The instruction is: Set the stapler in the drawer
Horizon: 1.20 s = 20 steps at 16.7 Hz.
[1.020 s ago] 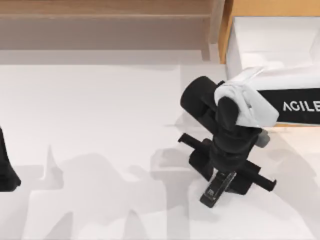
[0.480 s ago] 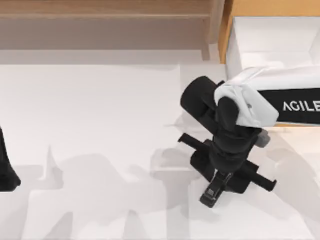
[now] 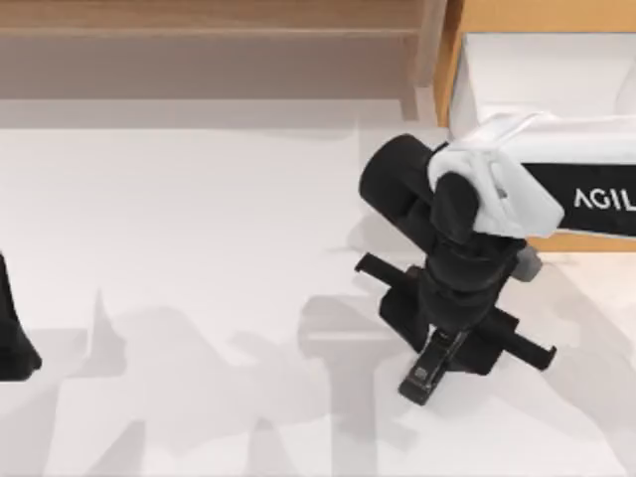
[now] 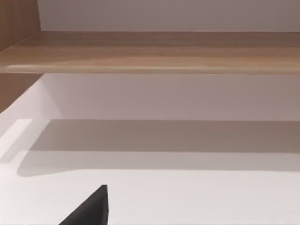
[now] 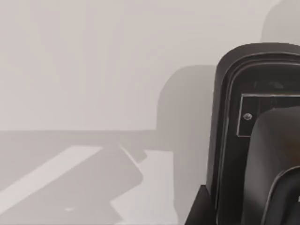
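Note:
The small black stapler (image 3: pixel 421 378) lies slanted just right of the table's middle, its end poking out from under my right gripper (image 3: pixel 444 350). That gripper comes down on it from above, shut on its body. In the right wrist view the stapler (image 5: pixel 234 122) stands close and large, with its dark plate (image 5: pixel 255 115) showing beside one dark finger (image 5: pixel 276 164). The drawer (image 3: pixel 556 70) stands open at the back right, showing white inner walls and an orange-tan wooden rim (image 3: pixel 449 70); my right arm crosses over its front part. My left arm (image 3: pixel 14 333) is parked at the far left edge.
A duller brown wooden shelf unit (image 3: pixel 199 50) runs along the back left of the table, and in the left wrist view its shelf board (image 4: pixel 154 54) spans the picture. The white tabletop (image 3: pixel 199 248) stretches between the two arms.
The right gripper's fingers have come together on the stapler, hiding the pale part that showed between them. The right arm and gripper have shifted slightly towards the back right.

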Available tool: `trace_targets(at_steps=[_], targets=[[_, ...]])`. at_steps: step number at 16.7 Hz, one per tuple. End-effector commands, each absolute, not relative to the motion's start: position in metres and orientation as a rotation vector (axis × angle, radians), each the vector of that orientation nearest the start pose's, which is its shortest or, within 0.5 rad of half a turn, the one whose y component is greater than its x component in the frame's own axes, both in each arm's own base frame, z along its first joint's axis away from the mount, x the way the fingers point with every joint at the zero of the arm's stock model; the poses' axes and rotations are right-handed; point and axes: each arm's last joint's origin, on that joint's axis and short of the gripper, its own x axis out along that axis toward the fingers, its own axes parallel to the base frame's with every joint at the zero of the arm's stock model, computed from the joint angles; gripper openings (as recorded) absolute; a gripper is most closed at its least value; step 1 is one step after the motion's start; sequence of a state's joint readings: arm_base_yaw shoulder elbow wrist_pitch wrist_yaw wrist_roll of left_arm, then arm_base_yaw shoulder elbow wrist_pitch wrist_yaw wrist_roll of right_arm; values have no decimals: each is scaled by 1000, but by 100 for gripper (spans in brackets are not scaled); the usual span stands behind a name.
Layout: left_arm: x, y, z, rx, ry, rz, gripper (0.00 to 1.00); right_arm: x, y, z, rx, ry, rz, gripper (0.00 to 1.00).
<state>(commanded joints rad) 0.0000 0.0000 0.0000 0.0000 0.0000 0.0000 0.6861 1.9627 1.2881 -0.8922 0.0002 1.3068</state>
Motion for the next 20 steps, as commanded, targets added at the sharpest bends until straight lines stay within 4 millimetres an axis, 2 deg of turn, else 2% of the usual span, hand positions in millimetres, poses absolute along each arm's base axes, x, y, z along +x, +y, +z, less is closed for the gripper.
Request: trace_targets(at_steps=[2,7,9,11,13,17,18,20], targets=[[106,-1,160,0,0,0,100,274,227,147,488,1515,-483,0],[106,-1,160,0,0,0,100,274,227,146,487,1516,-485,0],[106,-1,160,0,0,0,100,281,228,157,512,1498,-447,0],[106,-1,160,0,0,0,100,295,227,182,557,1450,-365,0],[106,-1,160,0,0,0,100,312,223,217,597,1378,-261,0],[106,-1,160,0,0,0,100,350,194,281,592,1211,-109,0],[106,-1,160,0,0,0,100,362,182,290,569,1179,-99,0],[106,-1,160,0,0,0,100,388,155,295,499,1145,-109,0]])
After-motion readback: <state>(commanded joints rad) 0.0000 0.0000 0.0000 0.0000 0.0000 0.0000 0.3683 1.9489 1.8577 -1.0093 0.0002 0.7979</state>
